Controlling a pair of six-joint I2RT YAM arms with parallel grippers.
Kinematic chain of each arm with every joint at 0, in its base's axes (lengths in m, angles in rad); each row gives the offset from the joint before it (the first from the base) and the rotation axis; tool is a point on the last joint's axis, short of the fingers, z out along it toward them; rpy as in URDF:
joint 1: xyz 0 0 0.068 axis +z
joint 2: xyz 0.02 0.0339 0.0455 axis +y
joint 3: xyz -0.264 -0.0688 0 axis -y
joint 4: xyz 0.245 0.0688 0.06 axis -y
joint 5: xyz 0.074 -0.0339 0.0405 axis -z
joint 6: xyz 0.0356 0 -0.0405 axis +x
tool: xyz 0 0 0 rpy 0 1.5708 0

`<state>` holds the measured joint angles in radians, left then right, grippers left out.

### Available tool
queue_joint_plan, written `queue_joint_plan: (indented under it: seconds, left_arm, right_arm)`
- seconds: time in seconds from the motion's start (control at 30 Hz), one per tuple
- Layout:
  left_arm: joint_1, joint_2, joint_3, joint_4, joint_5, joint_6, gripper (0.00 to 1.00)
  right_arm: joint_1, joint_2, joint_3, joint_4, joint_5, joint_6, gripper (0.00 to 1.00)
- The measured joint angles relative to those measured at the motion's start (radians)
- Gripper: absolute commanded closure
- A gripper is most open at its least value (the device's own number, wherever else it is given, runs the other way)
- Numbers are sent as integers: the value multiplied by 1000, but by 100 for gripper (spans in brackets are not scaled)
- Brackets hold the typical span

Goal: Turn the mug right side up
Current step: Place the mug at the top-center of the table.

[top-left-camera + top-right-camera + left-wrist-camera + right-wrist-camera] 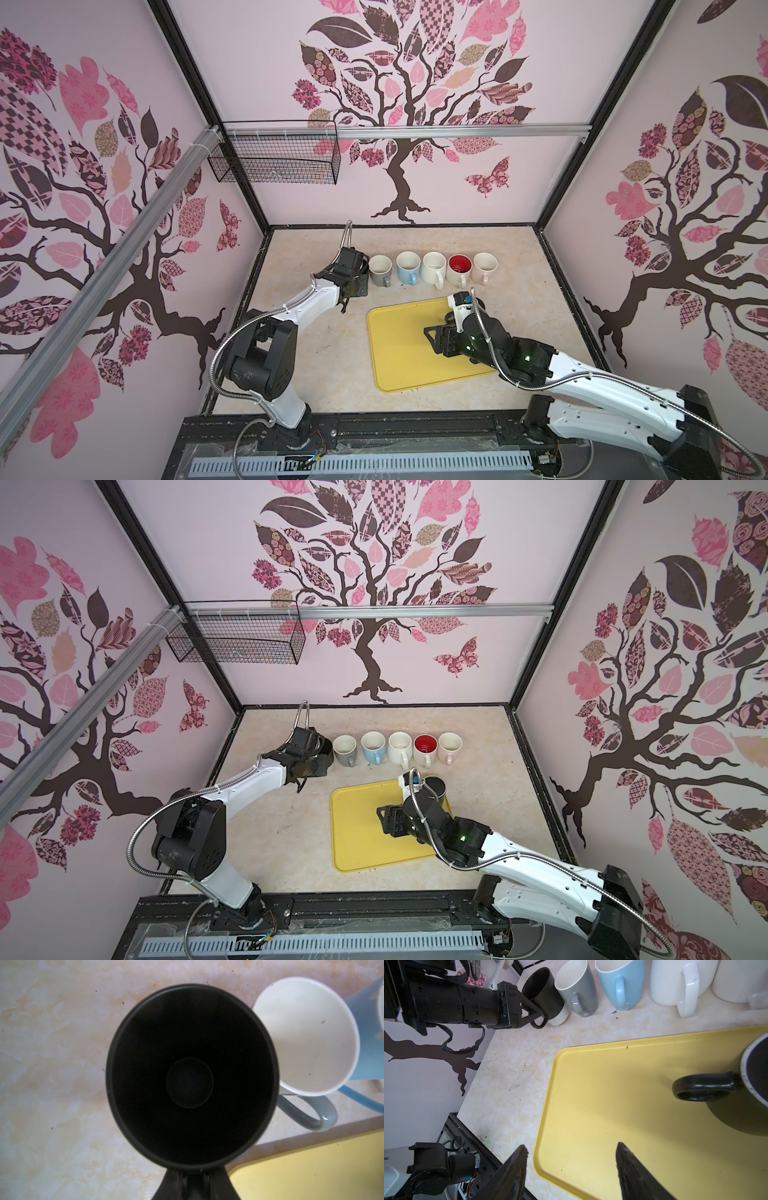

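Since the black mug point(191, 1076) sits mouth-up, handle clamped by the left gripper point(538, 1014), release likely remains; the right gripper point(572, 1146) gapes empty.

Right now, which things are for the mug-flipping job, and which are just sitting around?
For the job:
black mug, upright, handle pinched by the left fingers
dark mug, apparently upside down on the yellow tray
right fingers, open and empty

Just sitting there:
grey mug, blue mug, white mug, red-inside mug, pink mug, all upright in a row
wire basket on the wall rail
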<state>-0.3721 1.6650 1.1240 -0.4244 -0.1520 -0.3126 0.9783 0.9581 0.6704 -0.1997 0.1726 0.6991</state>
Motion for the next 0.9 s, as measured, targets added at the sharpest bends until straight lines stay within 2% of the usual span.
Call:
queue_joint_plan:
  seconds: [0.3, 0.33, 0.43, 0.77, 0.9]
  left_arm:
    - [-3, 19, 0, -4, -14, 0, 100]
    - [-5, 19, 0, -4, -16, 0, 98]
    - [-9, 19, 0, -4, -20, 0, 83]
    - [-10, 19, 0, 11, -23, 0, 77]
    - [-10, 19, 0, 32, -26, 1, 66]
  right_arm:
    - [0, -6, 0, -1, 0, 0, 30]
    - [0, -9, 0, 0, 0, 1, 30]
    - [0, -13, 0, 0, 0, 2, 30]
    - [0, -35, -4, -6, 0, 11, 30]
    - [0, -45, -4, -13, 0, 12, 30]
